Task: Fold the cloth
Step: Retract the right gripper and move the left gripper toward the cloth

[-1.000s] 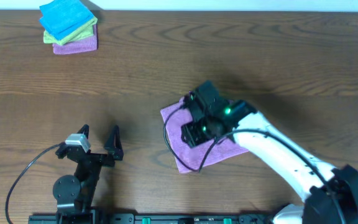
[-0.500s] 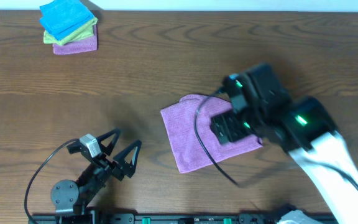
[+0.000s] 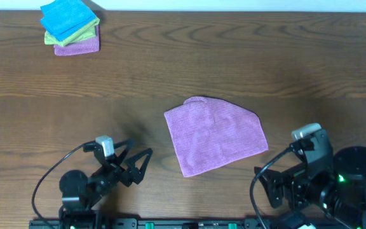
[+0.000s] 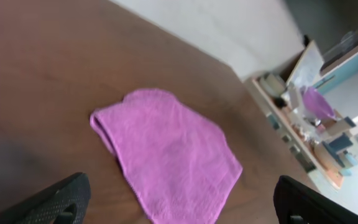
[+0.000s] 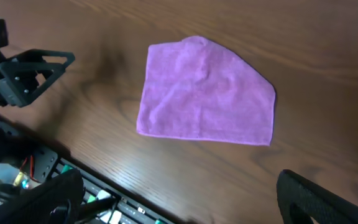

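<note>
The lilac cloth [image 3: 216,135] lies folded and flat in the middle of the table, with one rounded corner at its far side. No gripper touches it. My left gripper [image 3: 136,164] sits low near the front edge, left of the cloth, open and empty, pointing at the cloth. In the left wrist view the cloth [image 4: 166,155] lies ahead between the two wide-apart fingertips [image 4: 58,199]. My right gripper [image 3: 269,184] is pulled back to the front right, open and empty. In the right wrist view the cloth [image 5: 207,93] lies well ahead of the gripper [image 5: 185,202].
A stack of folded cloths [image 3: 70,27], blue over yellow-green over purple, sits at the far left corner. A mounting rail [image 5: 104,199] runs along the table's front edge. A cluttered shelf [image 4: 316,112] stands beyond the table's right side.
My right gripper has let go of the cloth, opened wide and drawn back to the front right. The left arm has swung right, towards the cloth. The cloth now lies uncovered.
</note>
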Available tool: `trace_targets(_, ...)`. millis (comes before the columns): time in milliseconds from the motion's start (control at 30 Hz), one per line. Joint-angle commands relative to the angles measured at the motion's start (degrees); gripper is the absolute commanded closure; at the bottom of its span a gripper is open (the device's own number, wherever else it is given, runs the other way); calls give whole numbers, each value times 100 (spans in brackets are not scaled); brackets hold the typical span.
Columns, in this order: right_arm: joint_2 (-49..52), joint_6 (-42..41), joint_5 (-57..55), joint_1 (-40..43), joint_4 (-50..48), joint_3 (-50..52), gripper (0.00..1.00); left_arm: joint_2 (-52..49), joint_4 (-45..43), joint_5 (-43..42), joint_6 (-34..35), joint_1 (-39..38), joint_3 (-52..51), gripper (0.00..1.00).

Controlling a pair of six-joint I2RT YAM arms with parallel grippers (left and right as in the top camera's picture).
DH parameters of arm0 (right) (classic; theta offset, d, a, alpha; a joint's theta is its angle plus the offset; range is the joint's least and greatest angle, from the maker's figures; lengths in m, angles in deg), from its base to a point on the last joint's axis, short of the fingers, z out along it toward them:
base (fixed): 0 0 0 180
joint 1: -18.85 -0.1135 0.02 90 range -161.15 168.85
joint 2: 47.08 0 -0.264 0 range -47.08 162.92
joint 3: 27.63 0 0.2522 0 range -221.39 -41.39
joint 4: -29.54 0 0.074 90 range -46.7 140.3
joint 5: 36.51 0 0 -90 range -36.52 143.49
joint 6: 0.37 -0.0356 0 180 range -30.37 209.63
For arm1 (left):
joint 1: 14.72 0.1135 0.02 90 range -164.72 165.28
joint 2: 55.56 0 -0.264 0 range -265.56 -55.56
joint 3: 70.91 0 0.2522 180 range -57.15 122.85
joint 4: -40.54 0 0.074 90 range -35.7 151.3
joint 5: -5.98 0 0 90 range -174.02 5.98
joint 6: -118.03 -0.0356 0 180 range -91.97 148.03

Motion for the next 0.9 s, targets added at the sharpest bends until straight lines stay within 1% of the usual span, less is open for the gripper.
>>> trace_targets(0, 46, -120, -162, 20, -4, -31, 1, -632, -391, 420, -273, -264, -92, 5)
trace_targets(100, 66, -120, -328, 20, -57, -31, 1, -1565, -1279, 625, -260, -498, -92, 5)
trace_targets(167, 68, -120, -417, 20, -61, -31, 1, -2527, -2264, 649, -142, -623, -74, 5)
trace_targets(233, 68, -120, -431, 20, -61, -31, 1, -3362, -2865, 684, -28, -638, 9, 5)
trace_targets(367, 68, -122, -562, 20, -35, -31, 1, -5193, -3722, 210, -13, -643, 566, 5)
trace_targets(433, 68, -122, -562, 20, -35, -31, 1, -5943, -3928, -96, -22, -643, 946, 5)
trace_targets(567, 68, -125, -619, 20, -15, -28, 1, -7005, -4365, -579, -13, -684, 1561, 5)
trace_targets(867, 72, -170, -883, 20, -42, -26, 1, -8008, -4374, -592, -7, -931, 2068, 4)
